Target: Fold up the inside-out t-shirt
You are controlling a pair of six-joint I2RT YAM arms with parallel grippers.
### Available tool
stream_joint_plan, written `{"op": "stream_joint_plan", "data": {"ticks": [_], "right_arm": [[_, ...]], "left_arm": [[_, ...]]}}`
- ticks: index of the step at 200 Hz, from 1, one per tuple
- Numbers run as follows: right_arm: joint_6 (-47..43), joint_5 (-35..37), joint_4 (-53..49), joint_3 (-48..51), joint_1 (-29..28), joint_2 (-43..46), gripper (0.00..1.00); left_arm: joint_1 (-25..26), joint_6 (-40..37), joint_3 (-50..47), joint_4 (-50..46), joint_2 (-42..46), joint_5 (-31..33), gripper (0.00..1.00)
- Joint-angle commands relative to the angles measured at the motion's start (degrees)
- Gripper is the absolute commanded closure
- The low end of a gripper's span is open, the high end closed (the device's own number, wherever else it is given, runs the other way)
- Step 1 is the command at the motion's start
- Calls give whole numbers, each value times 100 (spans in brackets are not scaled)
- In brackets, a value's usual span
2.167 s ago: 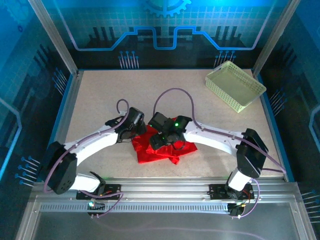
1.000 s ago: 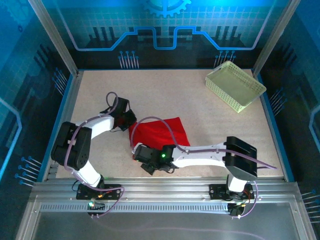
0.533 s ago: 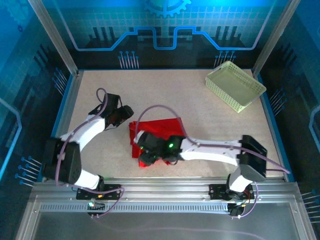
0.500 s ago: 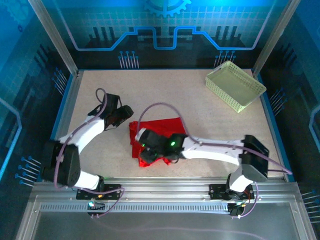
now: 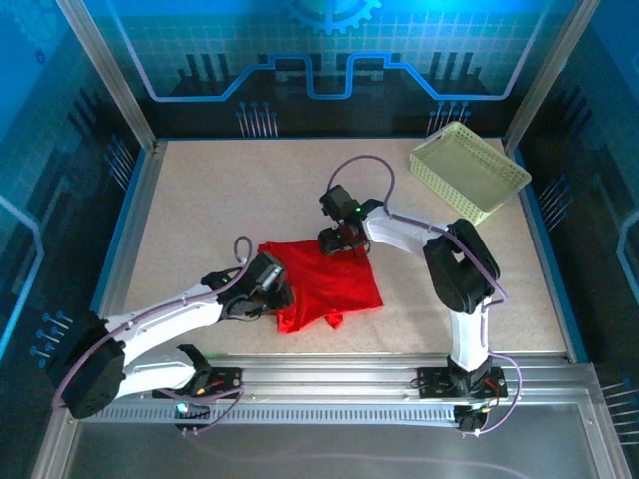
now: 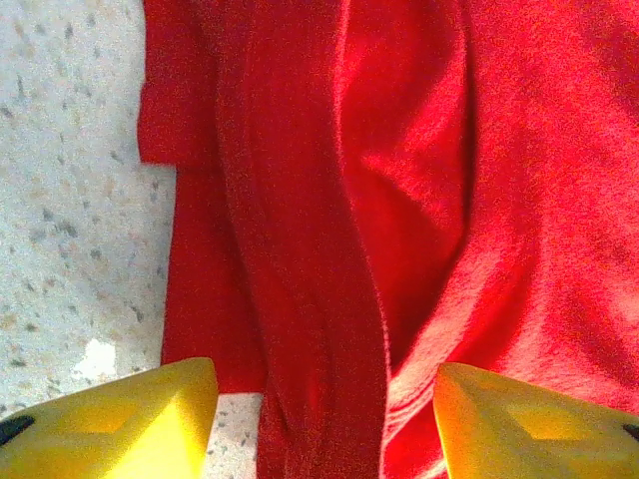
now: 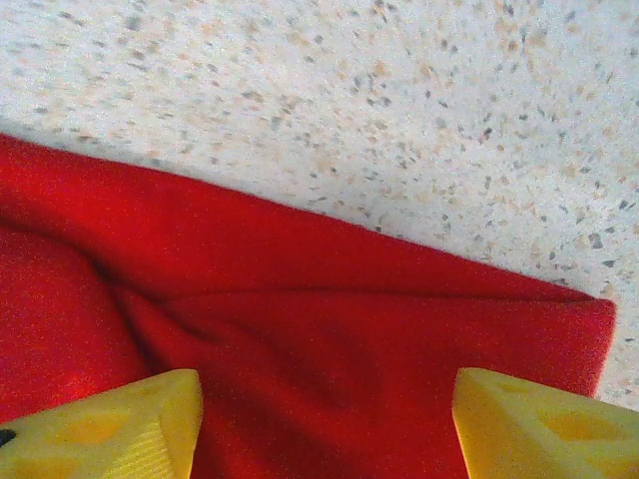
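Bunching threatens: the shirt (image 5: 329, 284) lies toward the table's (image 5: 220, 200) near edge, left gripper (image 6: 324, 424) spread over its left folds, right gripper (image 7: 324, 424) spread at its far corner; closing could grab several layers.
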State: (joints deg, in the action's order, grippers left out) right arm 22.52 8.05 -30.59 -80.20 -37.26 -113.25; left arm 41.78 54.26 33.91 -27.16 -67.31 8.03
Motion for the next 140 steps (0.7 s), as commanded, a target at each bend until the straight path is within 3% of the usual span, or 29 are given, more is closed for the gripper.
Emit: {"op": "stream_joint_plan", "data": {"ticks": [1, 32, 57, 100, 131, 140], "right_arm": [[409, -208, -255, -72, 279, -200, 33], [1005, -11, -138, 592, 643, -17, 34], [1419, 62, 5, 1189, 837, 287, 35], [2081, 216, -64, 1968, 887, 881, 39], [2214, 237, -106, 2403, 408, 1678, 38], [2185, 406, -236, 2353, 173, 1946, 37]], "left_arm": [[87, 329, -196, -81, -156, 214, 52], [-409, 164, -473, 88, -255, 105, 83], [-968, -253, -501, 218, -312, -48, 92], [-2014, -1162, -16, 262, -706, -115, 89], [-2587, -1755, 623, 488, -1431, -425, 59], [-2682, -1800, 985, 250, -1681, -494, 56]]}}
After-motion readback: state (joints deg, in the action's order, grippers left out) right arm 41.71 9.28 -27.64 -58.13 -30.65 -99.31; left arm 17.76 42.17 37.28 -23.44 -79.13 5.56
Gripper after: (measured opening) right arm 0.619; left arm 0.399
